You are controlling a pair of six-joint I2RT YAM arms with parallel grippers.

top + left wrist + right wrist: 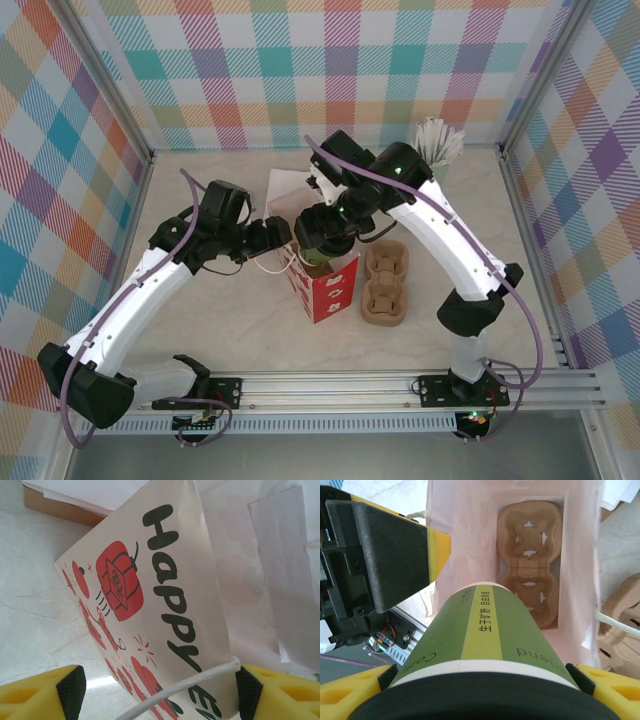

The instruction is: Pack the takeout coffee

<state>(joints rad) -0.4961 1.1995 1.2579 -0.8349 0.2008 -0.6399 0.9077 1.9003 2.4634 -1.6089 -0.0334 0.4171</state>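
My right tool is clamped round the takeout coffee cup, holding it above the open paper bag. A cardboard carrier lies on the bag's floor. My left tool stands open, the bag's cord handle between its fingers.

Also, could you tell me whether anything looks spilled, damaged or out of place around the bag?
Nothing stands out. The cup is lidded and held in the right gripper over the open bag, with a carrier lying flat at the bag's bottom. No spill shows on the table.
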